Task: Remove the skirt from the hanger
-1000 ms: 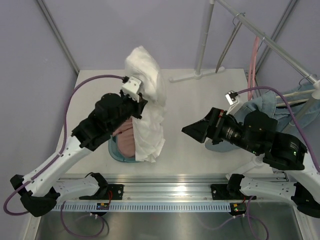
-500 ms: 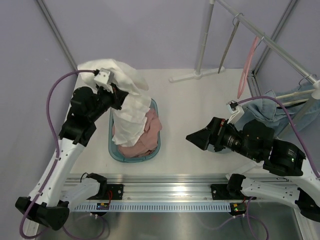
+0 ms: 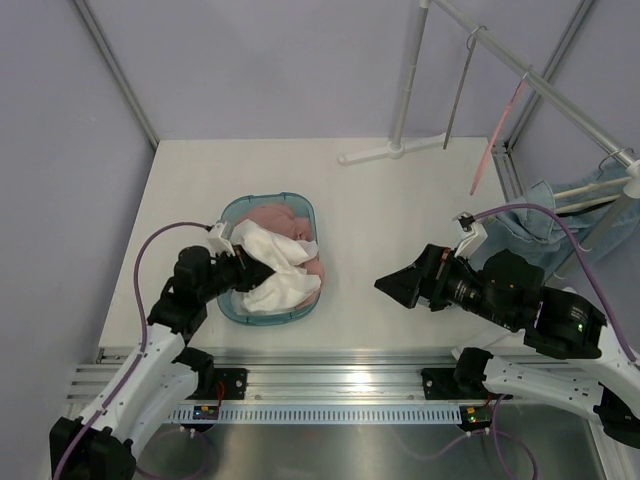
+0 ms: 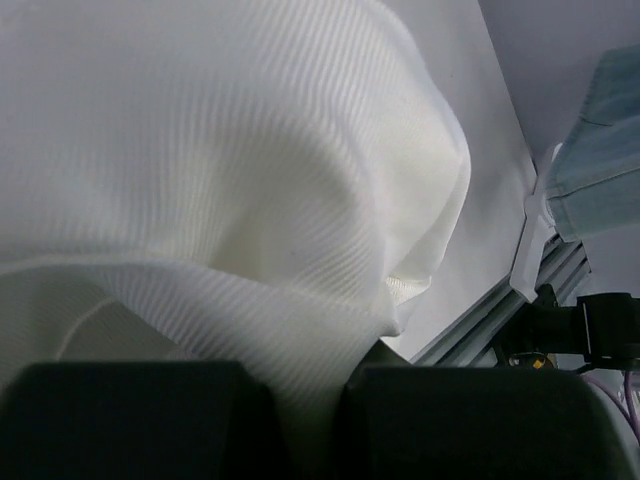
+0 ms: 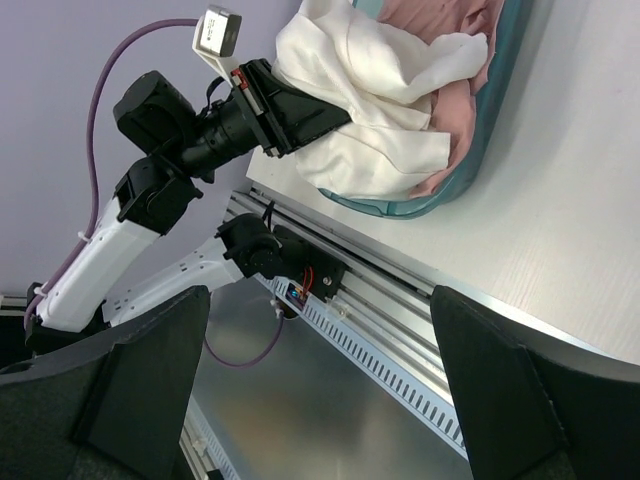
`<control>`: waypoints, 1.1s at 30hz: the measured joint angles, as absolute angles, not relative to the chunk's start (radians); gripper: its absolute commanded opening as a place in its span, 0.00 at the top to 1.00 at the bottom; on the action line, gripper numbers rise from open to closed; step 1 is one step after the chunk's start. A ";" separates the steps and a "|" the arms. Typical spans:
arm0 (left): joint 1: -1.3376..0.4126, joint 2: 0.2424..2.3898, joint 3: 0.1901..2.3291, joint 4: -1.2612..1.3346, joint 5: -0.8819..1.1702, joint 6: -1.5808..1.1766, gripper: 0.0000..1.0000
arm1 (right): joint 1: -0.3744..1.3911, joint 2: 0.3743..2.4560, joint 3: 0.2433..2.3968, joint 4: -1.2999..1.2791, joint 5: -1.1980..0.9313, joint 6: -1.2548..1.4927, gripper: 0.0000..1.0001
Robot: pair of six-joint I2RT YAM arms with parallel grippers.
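Top ext. view: noted white skirt heaped in teal basket on tabletop, atop pink garment, well apart from pink hanger, which appears bare on rail at far right. Found left jaws clamped on skirt's near-left fold, low by basket rim. Found right jaws apart and empty, hovering over tabletop between basket and blue denim. L wrist view: filled w/ ribbed white fabric, seen pinched in gap between the two dark fingers, so grip confirmed. No hem or waistband identifiable. R wrist view: confirms right jaws wide apart w/ nothing between; shows skirt bunched in loose folds on basket side nearest left arm. Handling, as judged: light, soft, limp, no stiffness. Likely to sag, drape and slump into folds once let go. Not fragile. Ribbed knit prob. gives fair friction vs. pads. Best hold judged a gathered fold or hem edge, pinched deep, not a single thin layer. Task judged approx. done, w/ release only outstanding.
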State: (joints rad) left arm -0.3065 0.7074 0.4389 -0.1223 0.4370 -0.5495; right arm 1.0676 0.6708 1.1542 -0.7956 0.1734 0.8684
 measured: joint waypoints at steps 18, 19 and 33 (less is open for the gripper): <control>-0.246 0.805 0.571 -0.326 0.400 -0.569 0.01 | 1.068 0.632 1.059 -0.791 0.175 0.896 0.01; -0.247 0.781 0.595 -0.360 0.383 -0.558 0.01 | 1.068 0.632 1.058 -0.791 0.175 0.896 0.01; -0.253 0.694 1.100 -0.580 0.235 -0.516 0.01 | 1.068 0.625 0.918 -0.781 0.165 0.931 0.04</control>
State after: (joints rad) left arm -0.2527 0.6937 1.1000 -0.5804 0.2348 -0.5163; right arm 1.0676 0.6247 0.9184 -0.7807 0.1654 0.9314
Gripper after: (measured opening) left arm 0.985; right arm 0.985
